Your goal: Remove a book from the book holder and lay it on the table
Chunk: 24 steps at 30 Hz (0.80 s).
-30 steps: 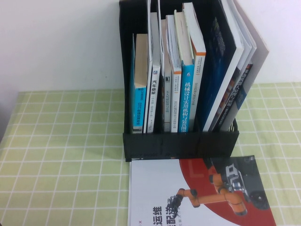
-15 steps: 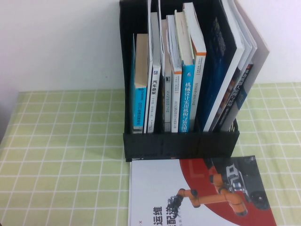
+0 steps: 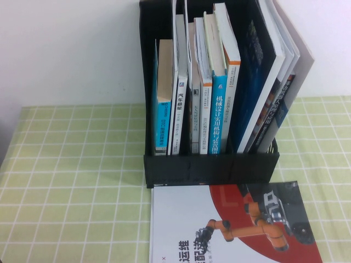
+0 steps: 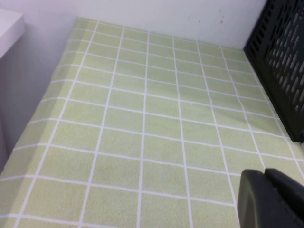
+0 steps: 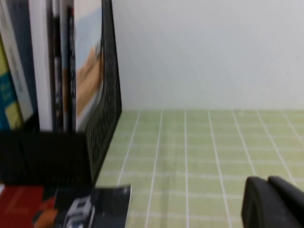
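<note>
The book (image 3: pixel 233 224), with its red disc, orange-and-white robot arm and white lower part, lies flat and face up on the table (image 3: pixel 71 181) just in front of the book holder (image 3: pixel 211 167); its corner also shows in the right wrist view (image 5: pixel 66 204). The black book holder stands upright with several books in it. My left gripper (image 4: pixel 264 174) is shut and empty over bare cloth left of the holder (image 4: pixel 280 61). My right gripper (image 5: pixel 267 180) is shut and empty over bare cloth right of the holder (image 5: pixel 102 123). Neither gripper shows in the high view.
Blue-spined paperbacks (image 3: pixel 219 98) and thin magazines (image 3: pixel 274 82) stand in the holder, the right ones leaning right. A white wall (image 3: pixel 71 49) runs behind the table. A white ledge (image 4: pixel 9 23) stands at the table's left edge.
</note>
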Each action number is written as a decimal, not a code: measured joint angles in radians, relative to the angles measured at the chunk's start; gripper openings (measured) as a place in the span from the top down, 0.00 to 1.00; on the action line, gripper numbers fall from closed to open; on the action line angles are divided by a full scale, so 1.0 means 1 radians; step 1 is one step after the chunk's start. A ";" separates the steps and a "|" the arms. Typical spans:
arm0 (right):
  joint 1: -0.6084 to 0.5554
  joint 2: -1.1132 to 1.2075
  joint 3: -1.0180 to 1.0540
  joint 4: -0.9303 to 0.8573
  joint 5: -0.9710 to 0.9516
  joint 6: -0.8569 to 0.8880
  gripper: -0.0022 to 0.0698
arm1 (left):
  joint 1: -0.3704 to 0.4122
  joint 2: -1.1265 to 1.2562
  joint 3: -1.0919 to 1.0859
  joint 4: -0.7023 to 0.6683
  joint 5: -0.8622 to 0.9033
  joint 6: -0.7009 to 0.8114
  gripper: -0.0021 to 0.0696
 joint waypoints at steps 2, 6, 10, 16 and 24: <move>-0.002 0.000 0.000 0.090 0.075 -0.104 0.97 | 0.000 0.000 0.000 0.000 0.000 0.000 0.97; -0.049 0.000 0.000 0.170 0.219 -0.175 0.97 | 0.000 0.000 0.000 0.000 0.000 0.000 0.97; -0.125 0.000 0.000 0.194 0.238 -0.184 0.97 | 0.000 0.000 0.000 0.000 0.000 0.000 0.97; -0.155 0.000 0.000 0.198 0.240 -0.184 0.97 | 0.000 0.000 0.000 0.000 0.000 0.000 0.97; -0.155 0.000 0.000 0.198 0.240 -0.184 0.97 | 0.000 0.000 0.000 0.000 0.000 0.000 0.97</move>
